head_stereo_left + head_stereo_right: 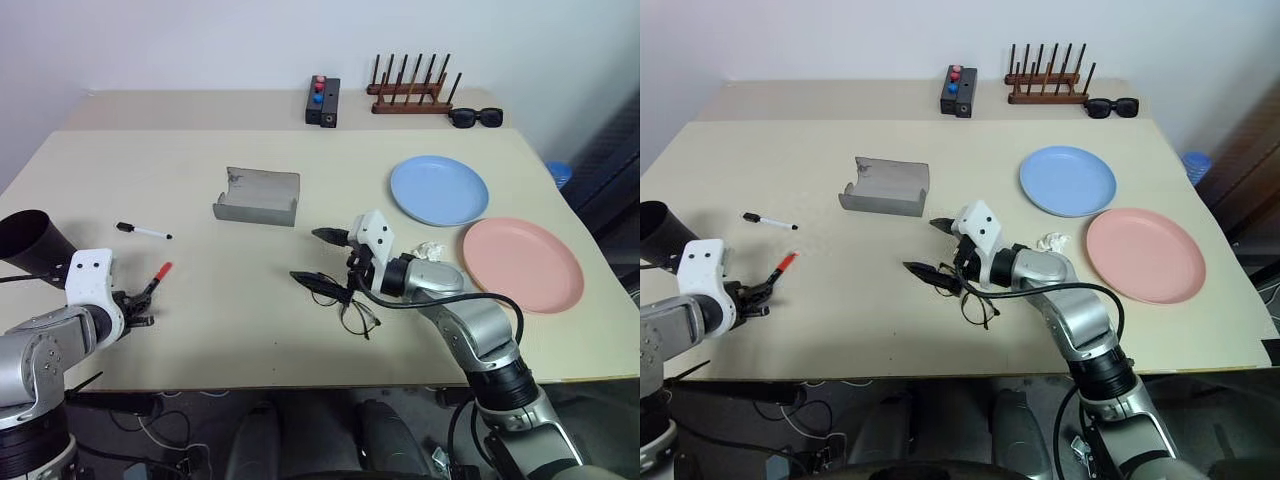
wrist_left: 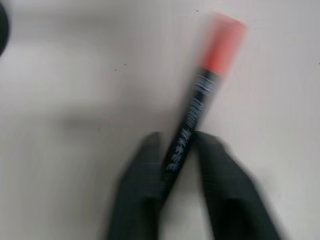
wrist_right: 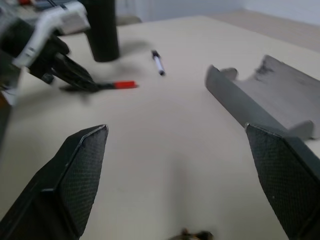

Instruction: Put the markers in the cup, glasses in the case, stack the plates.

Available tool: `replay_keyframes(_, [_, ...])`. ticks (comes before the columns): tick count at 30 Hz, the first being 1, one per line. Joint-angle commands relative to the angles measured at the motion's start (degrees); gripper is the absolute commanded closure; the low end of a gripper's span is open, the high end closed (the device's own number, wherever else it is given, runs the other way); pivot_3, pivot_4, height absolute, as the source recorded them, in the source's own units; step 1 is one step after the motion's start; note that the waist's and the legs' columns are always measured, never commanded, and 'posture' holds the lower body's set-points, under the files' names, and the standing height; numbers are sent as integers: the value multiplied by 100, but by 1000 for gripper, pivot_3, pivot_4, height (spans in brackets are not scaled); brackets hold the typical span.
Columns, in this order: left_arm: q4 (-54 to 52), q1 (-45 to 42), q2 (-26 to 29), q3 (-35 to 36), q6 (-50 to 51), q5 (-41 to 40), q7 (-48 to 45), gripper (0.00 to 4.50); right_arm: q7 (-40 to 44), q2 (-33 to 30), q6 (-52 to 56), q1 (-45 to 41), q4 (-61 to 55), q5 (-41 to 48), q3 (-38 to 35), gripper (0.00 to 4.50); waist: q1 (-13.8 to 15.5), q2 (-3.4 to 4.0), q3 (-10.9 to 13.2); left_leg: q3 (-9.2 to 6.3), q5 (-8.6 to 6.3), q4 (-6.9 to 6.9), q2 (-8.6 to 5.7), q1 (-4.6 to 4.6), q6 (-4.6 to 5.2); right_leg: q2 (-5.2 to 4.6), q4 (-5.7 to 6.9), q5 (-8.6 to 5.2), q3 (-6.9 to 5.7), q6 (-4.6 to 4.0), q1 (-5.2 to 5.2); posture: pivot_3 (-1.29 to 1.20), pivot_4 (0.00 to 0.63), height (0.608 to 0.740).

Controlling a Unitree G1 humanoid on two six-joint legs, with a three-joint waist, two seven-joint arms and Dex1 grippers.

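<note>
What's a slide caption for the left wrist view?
Left pincer shut on the red-capped black marker, which lies on the beige table.

The worktop [image 1: 200, 330] carried two markers, a red-capped one [image 1: 158, 277] and a white one [image 1: 143, 232]; two plates, one blue [image 1: 438, 190], one pink [image 1: 522, 264]; one cup [image 1: 28, 240], one grey case [image 1: 257, 197], one pair of wire glasses [image 1: 345, 305], one pair of sunglasses [image 1: 475, 117], one button box [image 1: 322, 101] and one wooden rack [image 1: 412, 88].

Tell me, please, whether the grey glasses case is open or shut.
Open: the case lies with its lid swung back, its hollow inside showing and empty.
</note>
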Motion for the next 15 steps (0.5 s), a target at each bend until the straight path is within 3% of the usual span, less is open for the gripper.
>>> replay_keyframes(1, [-97, -1, -48, -23, -41, 46, -17, 4440, 369, -98, -51, 74, -427, 411, -105, 0, 4, -1, 0, 0, 0, 0, 0, 0, 0, -1, 0, 0, 0, 0, 0, 0, 150, 740])
replay_keyframes(6, [-471, 113, -58, -271, -1601, 341, -34, 4440, 770, -124, -424, -41, -326, 581, -150, 0, 6, -5, 2, 0, 0, 1, 0, 1, 0, -1, -1, 0, 0, -1, 1, 0, 150, 740])
replay_keyframes(12, [-615, -452, -879, 387, -3735, 420, 482, 4440, 719, 188, -742, -324, 13, 626, -230, 0, 10, -11, 2, 2, 0, 0, 0, -2, -1, -2, -7, 2, -1, -4, 2, 0, 150, 740])
replay_keyframes(15, [-519, -861, -1075, 569, -4323, 611, 987, 4440, 679, 308, -864, -384, 159, 540, -175, 0, 11, -13, 1, 2, 0, 0, 0, -2, 0, -1, -7, 3, 0, -3, 3, 0, 150, 740])
